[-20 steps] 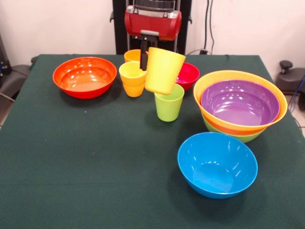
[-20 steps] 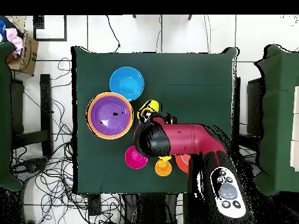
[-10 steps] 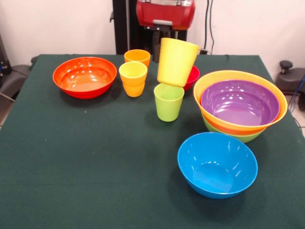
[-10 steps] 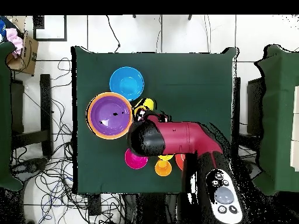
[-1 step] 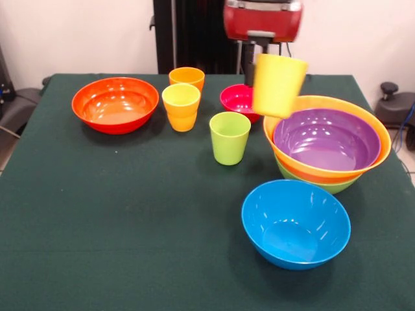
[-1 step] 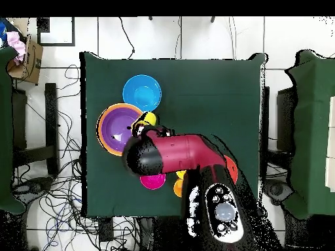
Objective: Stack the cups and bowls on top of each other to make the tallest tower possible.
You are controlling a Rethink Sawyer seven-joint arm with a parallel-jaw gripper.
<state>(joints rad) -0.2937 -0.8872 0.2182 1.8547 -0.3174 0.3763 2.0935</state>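
My gripper (image 5: pixel 257 70) is shut on a tall yellow cup (image 5: pixel 279 85), gripping it at the rim. The cup hangs tilted in the air over the near-left rim of the tower (image 5: pixel 293 107). That tower is a purple bowl (image 5: pixel 326 138) nested in a large orange bowl on a lime green bowl (image 5: pixel 331 187). In the overhead view the yellow cup (image 6: pixel 148 119) shows at the purple bowl's (image 6: pixel 116 130) edge, just past the red arm (image 6: pixel 176 153). On the cloth stand a lime green cup (image 5: pixel 229 137), a yellow cup on an orange one (image 5: pixel 181 107) and an orange cup (image 5: pixel 187 76).
A blue bowl (image 5: pixel 296 223) sits nearest the camera, in front of the nested bowls. A red-orange bowl (image 5: pixel 115 103) is at the far left. A small magenta-red bowl (image 5: pixel 237 100) lies behind the green cup. The green tablecloth (image 5: pixel 130 214) covers the table.
The arm has carried the yellow cup rightward in the front view, from above the lime green cup to the rim of the nested bowls. The magenta-red bowl is now mostly uncovered.
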